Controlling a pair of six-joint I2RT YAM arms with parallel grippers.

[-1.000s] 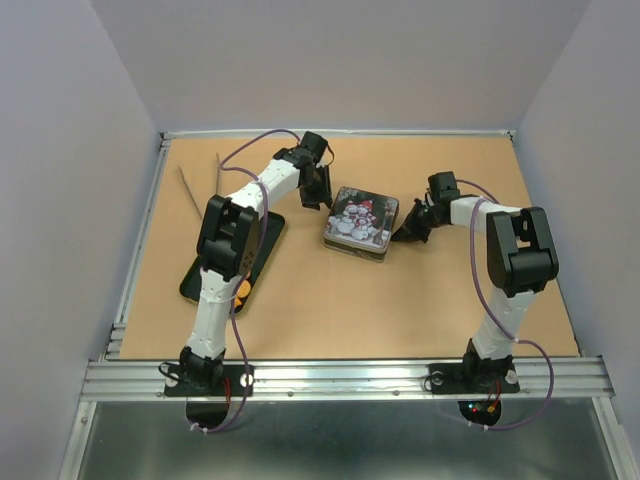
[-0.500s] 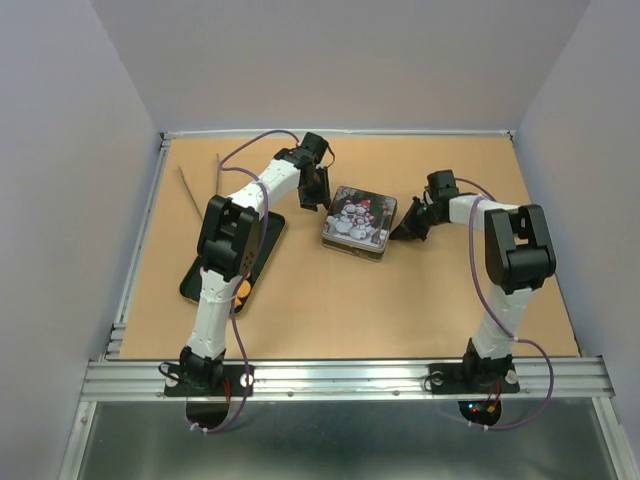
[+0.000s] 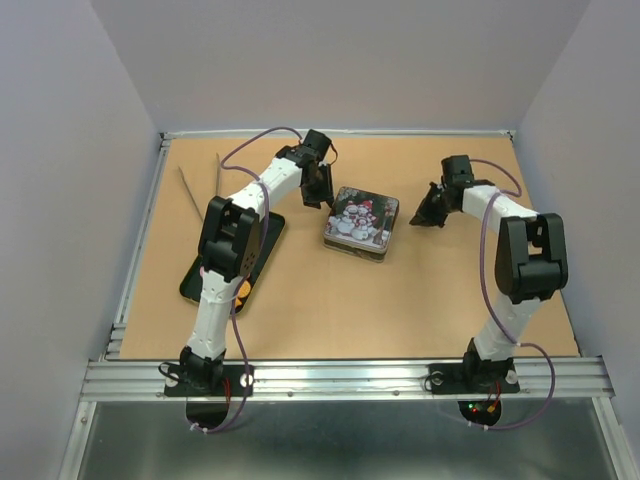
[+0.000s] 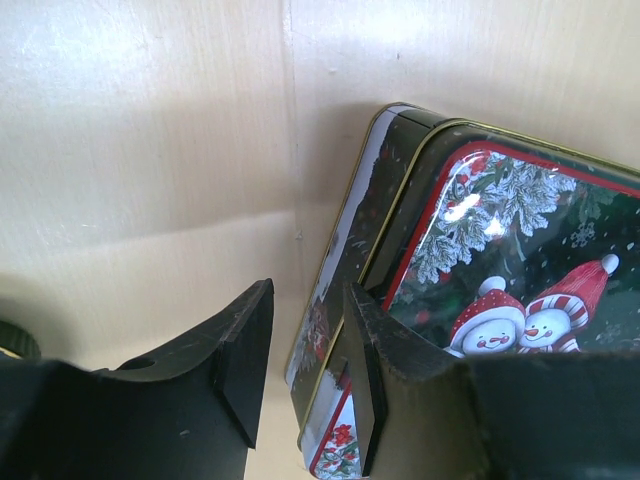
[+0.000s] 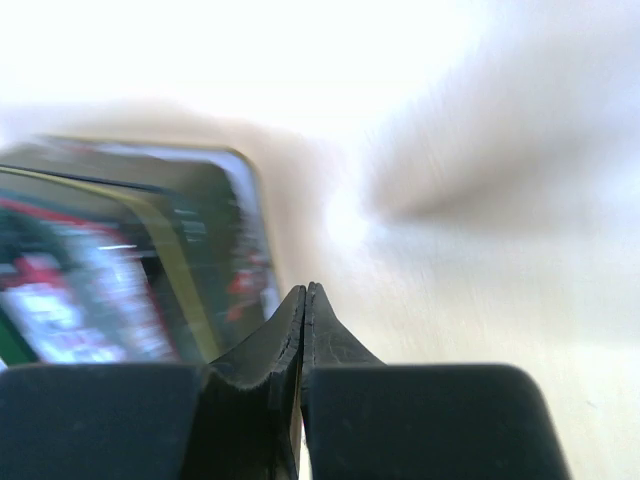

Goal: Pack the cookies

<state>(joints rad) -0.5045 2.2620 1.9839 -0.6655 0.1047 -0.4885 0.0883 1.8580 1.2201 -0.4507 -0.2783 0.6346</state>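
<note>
One orange cookie (image 3: pixel 243 291) shows on the black tray (image 3: pixel 194 281) at lower left, half hidden by the left arm, bare table (image 3: pixel 330 300) around it. Well up-right, the left gripper (image 4: pixel 306 372) stands slightly parted astride the closed snowman tin's (image 3: pixel 361 222) left edge, grip unclear; the right gripper (image 3: pixel 421 217) is pressed shut, empty, right of the tin
</note>
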